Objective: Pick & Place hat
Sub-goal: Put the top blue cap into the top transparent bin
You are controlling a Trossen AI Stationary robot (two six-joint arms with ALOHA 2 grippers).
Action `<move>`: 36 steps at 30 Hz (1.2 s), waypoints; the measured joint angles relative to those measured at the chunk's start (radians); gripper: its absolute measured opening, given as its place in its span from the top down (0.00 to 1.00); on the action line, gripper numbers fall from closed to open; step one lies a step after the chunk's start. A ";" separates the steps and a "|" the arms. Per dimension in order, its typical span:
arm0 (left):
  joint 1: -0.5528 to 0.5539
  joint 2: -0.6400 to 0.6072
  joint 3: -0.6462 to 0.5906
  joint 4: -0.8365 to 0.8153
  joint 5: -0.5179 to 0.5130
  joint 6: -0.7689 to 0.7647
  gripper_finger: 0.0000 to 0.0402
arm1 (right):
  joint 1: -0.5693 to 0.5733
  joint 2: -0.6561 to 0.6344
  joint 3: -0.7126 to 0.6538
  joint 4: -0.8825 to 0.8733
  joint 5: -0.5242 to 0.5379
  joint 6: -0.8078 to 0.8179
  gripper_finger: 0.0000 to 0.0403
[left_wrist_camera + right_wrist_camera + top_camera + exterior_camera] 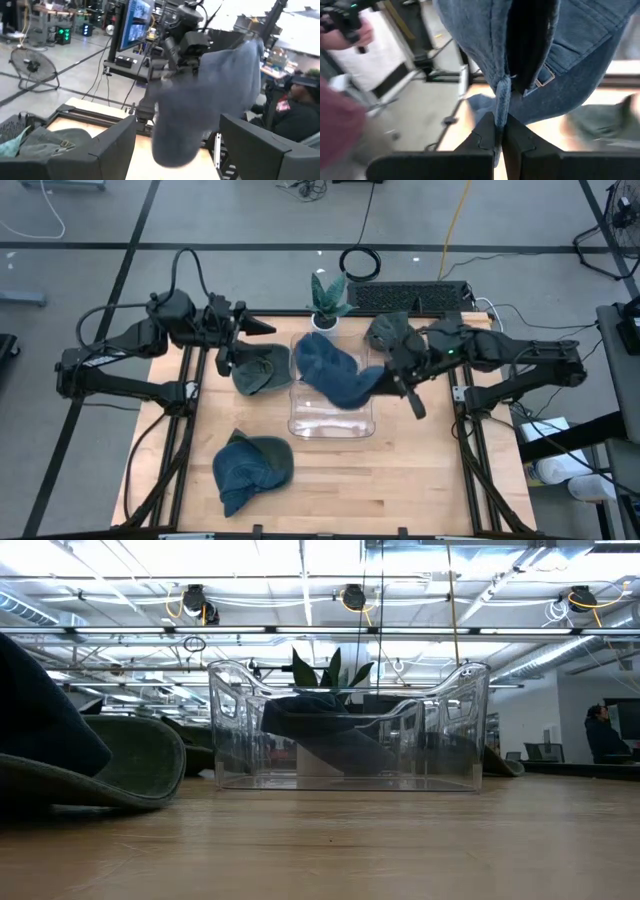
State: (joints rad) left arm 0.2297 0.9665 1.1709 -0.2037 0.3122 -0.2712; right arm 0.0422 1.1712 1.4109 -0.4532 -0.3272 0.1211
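Bright, even overhead light fills the room; ceiling light strips (250, 565) glare white in the low view. The clear bin (350, 725) catches soft reflections. Both wrist views are motion-blurred, the blue hat (210, 100) smeared. Shadows on the wooden table (400, 480) are faint.

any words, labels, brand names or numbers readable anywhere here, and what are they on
None can be read.
Blue hat held by the right gripper over the clear bin: a strap buckle shows, no lettering.
Green hat and front blue hat: no visible logo.
Monitor in the left wrist view: lit screen, too blurred to read.
Keyboard: keys too small to read.
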 joint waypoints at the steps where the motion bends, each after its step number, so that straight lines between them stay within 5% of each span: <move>1: -0.008 0.000 0.000 0.000 -0.001 0.013 0.26 | 0.000 0.011 0.000 -0.001 -0.024 0.012 1.00; 15: -0.116 0.043 0.055 0.048 -0.054 0.103 0.26 | -0.023 0.122 0.000 0.021 -0.208 0.105 1.00; 36: -0.194 0.282 0.401 -0.270 -0.054 0.217 0.26 | -0.100 0.135 0.000 0.025 -0.539 0.249 1.00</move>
State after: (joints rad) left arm 0.0357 1.2485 1.5720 -0.4733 0.2585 -0.0540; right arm -0.0580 1.3060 1.4109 -0.4278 -0.8661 0.3700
